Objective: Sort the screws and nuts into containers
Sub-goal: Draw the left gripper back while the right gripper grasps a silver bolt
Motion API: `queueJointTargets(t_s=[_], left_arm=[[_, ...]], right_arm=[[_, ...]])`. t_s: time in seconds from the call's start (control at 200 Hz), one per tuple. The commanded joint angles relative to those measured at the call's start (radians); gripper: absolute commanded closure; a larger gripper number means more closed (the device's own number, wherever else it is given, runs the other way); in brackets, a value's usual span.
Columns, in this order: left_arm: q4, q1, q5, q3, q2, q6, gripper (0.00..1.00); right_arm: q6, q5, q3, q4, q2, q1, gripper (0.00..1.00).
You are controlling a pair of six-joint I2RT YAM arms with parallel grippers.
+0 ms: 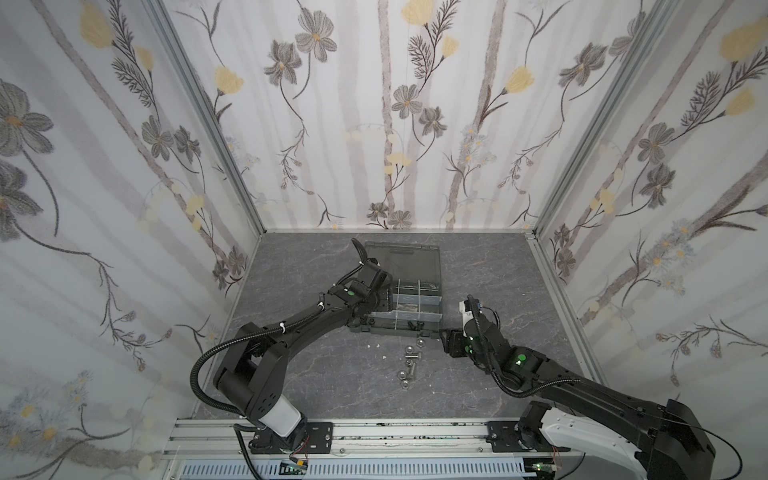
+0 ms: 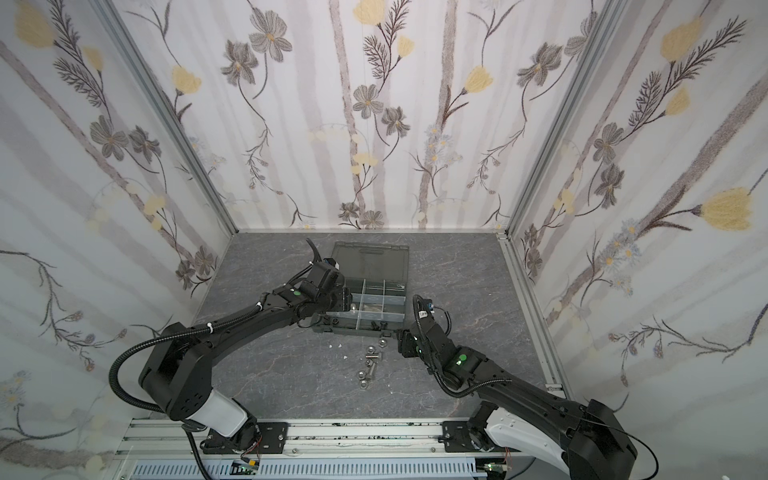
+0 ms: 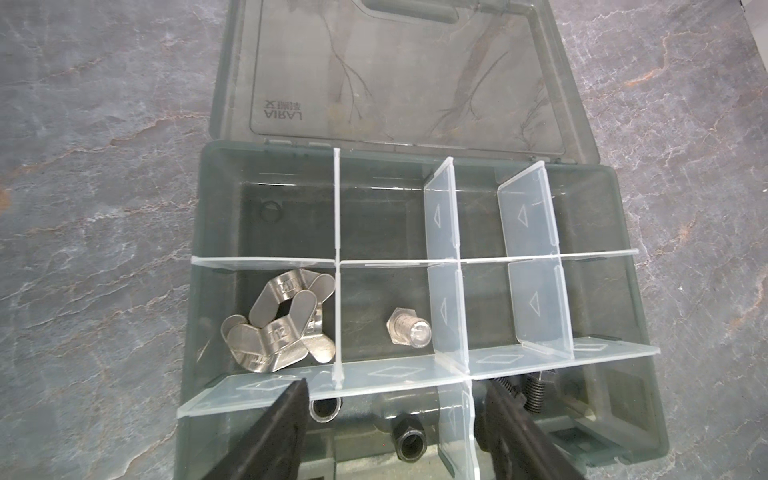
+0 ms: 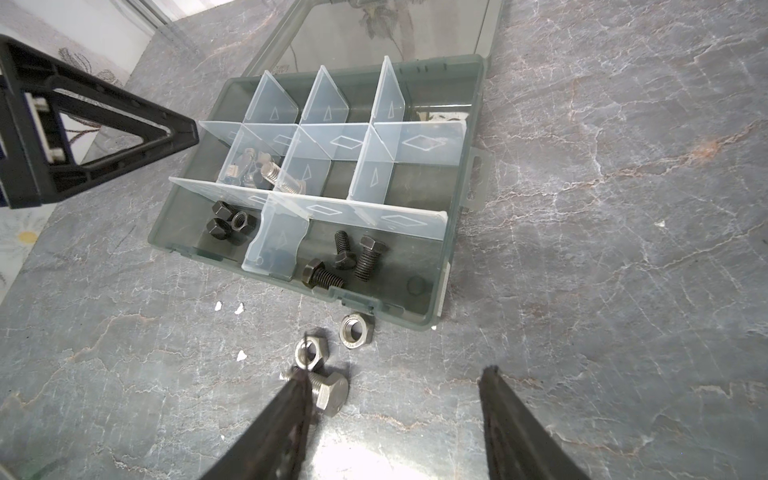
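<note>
Left gripper (image 3: 397,386) hangs over the case (image 3: 623,299); right gripper (image 4: 397,374) beside loose silver nuts (image 4: 356,332) and screws (image 4: 331,388), six o'clock from the case in both top views. Both sets of fingers apart, empty. Likely slick, hard steel: pinch across flats.

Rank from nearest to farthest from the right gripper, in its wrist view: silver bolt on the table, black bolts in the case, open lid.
1. Silver bolt, on the table by a finger.
2. Black bolts, in the case's near row.
3. Open lid, behind the case.
</note>
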Motion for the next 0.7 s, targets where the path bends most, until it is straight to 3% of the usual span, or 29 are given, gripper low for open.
queueJointTargets(t_s=[0.0,0.34,0.695], left_arm=[[0.014,0.004,-0.036,-0.020,-0.027,-0.027,0.29],[0.019,0.022,-0.071,-0.119,-0.125,-0.068,0.27],[0.028,0.041,-0.080,-0.215,-0.224,-0.097,0.25]], right_arm=[[0.041,-0.040,-0.010,0.074,0.030,0.023,0.36],[0.102,-0.051,0.095,0.106,0.292,0.178,0.44],[0.152,-0.043,0.180,0.053,0.440,0.198,0.60]])
